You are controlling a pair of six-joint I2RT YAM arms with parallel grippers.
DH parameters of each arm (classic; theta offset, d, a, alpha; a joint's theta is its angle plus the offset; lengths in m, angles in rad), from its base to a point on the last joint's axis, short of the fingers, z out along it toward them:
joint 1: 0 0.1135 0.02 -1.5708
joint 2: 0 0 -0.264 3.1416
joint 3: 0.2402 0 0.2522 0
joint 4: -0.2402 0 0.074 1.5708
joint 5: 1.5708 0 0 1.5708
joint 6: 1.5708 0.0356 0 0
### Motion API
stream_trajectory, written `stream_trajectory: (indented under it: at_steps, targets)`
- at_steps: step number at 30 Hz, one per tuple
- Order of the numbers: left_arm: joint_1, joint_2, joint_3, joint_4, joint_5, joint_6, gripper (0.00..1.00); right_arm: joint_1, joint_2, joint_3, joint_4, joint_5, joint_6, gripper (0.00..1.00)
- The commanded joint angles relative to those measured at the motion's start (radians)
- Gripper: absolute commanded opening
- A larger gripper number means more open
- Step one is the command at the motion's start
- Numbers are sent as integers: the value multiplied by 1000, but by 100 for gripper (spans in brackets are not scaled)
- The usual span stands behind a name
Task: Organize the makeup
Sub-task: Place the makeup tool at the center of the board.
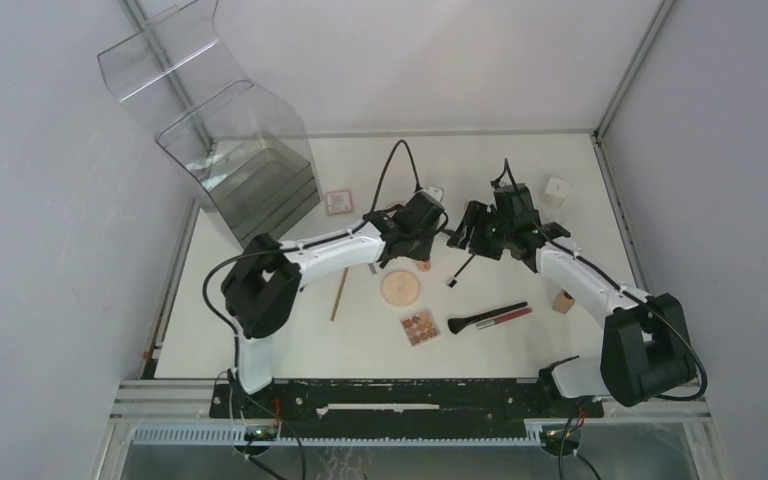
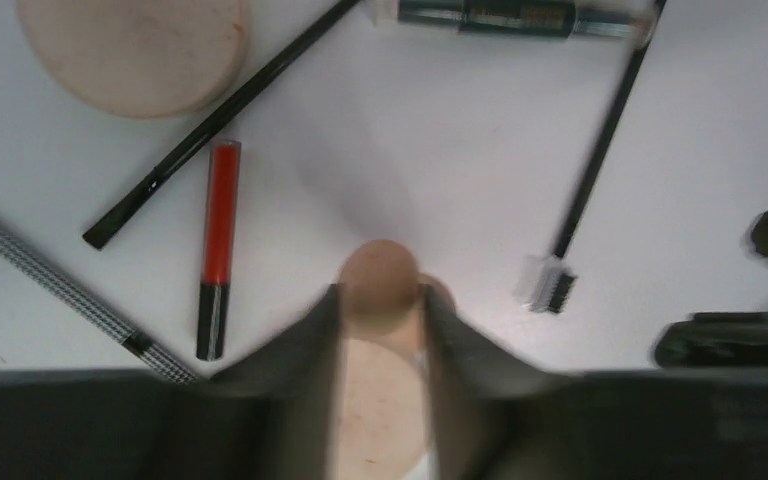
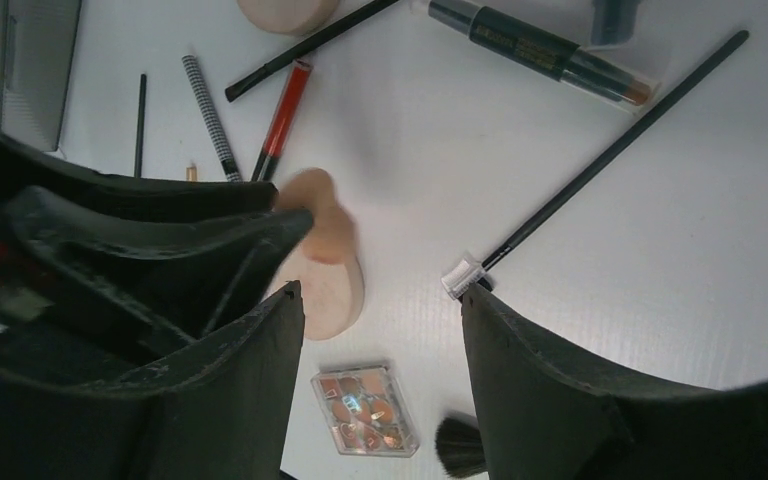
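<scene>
My left gripper is partly open at a beige egg-shaped sponge, over a round peach powder disc. In the top view the left gripper is mid-table, the sponge just below it, and the disc nearer. My right gripper is open and empty, close to the right of the left one. In its view are the sponge, the disc and a square palette. A red pencil, a thin black brush and a comb-tipped brush lie around.
The clear tiered organizer stands at the back left. A small square palette, a white jar, a tan block, a fluffy black brush and a tan stick lie around. A second disc and a checkered pencil are close by.
</scene>
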Motion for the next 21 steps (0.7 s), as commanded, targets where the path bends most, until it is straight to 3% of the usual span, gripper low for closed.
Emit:
stream_trajectory:
  at_steps: [1, 3, 4, 10, 21]
  targets:
    - [1, 44, 62, -19, 40, 7, 54, 5, -44, 5, -25, 92, 0, 67]
    - [-2, 23, 66, -31, 14, 12, 70, 0, -91, -13, -29, 180, 3, 67]
    - [-2, 6, 64, -35, -1, 17, 72, -5, -120, -24, -28, 210, 4, 67]
    - [4, -149, 18, -80, -128, 32, 71, -70, -296, -92, 16, 269, -12, 67]
    - [91, -418, -356, -117, -133, -104, 72, -84, -369, -128, 57, 306, -40, 67]
